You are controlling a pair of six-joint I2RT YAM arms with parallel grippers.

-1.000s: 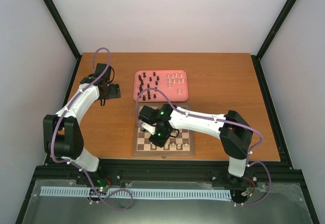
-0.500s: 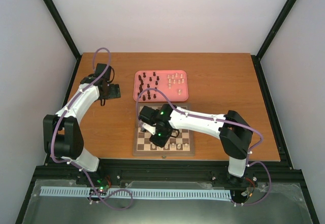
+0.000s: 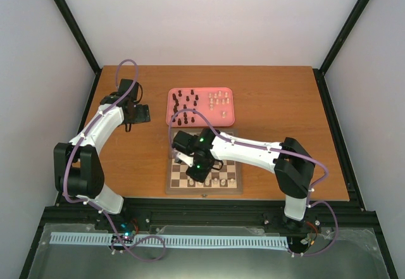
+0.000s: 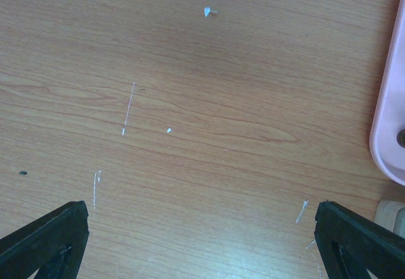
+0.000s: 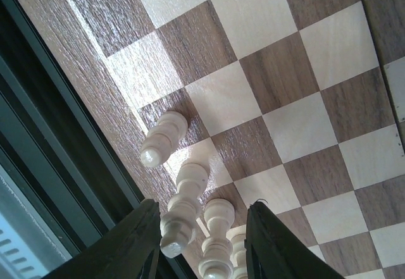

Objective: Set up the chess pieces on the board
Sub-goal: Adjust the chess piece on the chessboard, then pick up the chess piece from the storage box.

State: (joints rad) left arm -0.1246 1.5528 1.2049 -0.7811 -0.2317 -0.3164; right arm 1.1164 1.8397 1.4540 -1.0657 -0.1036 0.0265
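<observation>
Right gripper (image 5: 202,208) just let go on the back row

Its jaws have spread about halfway and grip nothing now. The little cream-white turned chess pieces (image 5: 183,210) stand free between them on the near edge row of the dark-brown-and-cream checkered wooden board (image 5: 285,70), so that placement looks done. Versus a second back, the arm's barely budged overhead. Left gripper (image 4: 202,228) hangs wide open and empty beside the pink rounded tray (image 3: 201,105), which has plenty more pieces on it.

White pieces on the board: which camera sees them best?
Right wrist: the white pieces stand big and clear on the board. The top view shows them as tiny specks beside the right arm. The left wrist shows none, only table and tray.
</observation>
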